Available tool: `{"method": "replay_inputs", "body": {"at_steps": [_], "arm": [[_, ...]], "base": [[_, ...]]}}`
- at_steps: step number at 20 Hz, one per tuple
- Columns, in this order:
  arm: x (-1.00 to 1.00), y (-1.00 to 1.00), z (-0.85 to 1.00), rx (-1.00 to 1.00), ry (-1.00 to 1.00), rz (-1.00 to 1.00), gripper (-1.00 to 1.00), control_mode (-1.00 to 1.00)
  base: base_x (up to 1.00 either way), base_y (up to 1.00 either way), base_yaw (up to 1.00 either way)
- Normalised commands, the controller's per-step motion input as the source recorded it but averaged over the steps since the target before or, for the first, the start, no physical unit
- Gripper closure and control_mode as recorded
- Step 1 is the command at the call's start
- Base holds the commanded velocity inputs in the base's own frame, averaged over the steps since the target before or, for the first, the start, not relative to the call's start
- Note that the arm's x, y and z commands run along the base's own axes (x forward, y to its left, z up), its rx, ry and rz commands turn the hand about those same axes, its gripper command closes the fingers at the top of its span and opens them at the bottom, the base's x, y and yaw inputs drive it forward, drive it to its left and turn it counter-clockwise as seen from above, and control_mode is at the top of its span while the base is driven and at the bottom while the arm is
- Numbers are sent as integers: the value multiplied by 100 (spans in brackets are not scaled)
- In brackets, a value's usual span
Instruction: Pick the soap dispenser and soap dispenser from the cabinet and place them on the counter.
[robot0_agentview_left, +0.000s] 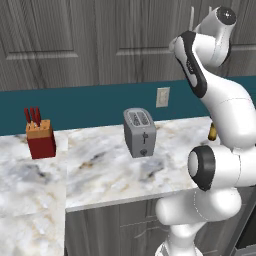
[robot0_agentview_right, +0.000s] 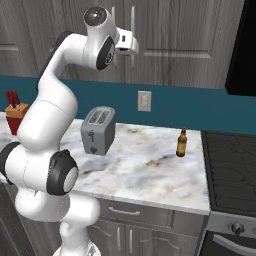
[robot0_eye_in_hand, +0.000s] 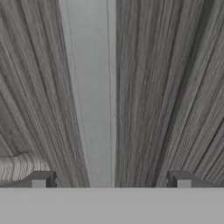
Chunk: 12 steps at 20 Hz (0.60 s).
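From the left base view you see the grey wood-grain wall cabinet (robot0_agentview_left: 75, 45) with its panelled doors closed, which is why neither lavender soap dispenser can be seen — they are presumably behind those doors. The white arm is raised high against the door fronts. Below it, the white-and-grey marbled stone table (robot0_agentview_left: 100, 170) carries a silver two-slot toaster (robot0_agentview_left: 140, 132) near the back and a red knife block with red-handled knives (robot0_agentview_left: 40, 137) well to the left, so the front strip looks like a good set-down spot.

In the right base view the gripper (robot0_agentview_right: 131, 46) sits right at the long silver bar handles (robot0_agentview_right: 132, 25) where two doors meet. I judge that you are lining up to pull a door open before any picking can start. A small brown glass bottle (robot0_agentview_right: 182, 143) stands on the table near the dark stovetop (robot0_agentview_right: 230, 165), well apart from the toaster.

The hand view looks straight along a pale silver bar handle (robot0_eye_in_hand: 94, 87) against the wood grain. The two dark fingertips (robot0_eye_in_hand: 40, 180) stand far apart at the bottom, the handle running between them — jaws fully wide and holding nothing, placed so that closing would catch the bar.
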Motion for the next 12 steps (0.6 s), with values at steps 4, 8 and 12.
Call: {"method": "replay_inputs", "body": {"at_steps": [4, 8, 12], "arm": [[14, -1, 1, 0, 0, 0, -100, -100], [2, 2, 0, 0, 0, 0, 100, -100], [4, 0, 0, 0, 0, 0, 100, -100]], "base": [[0, 0, 0], [0, 0, 0], [0, 0, 0]]}}
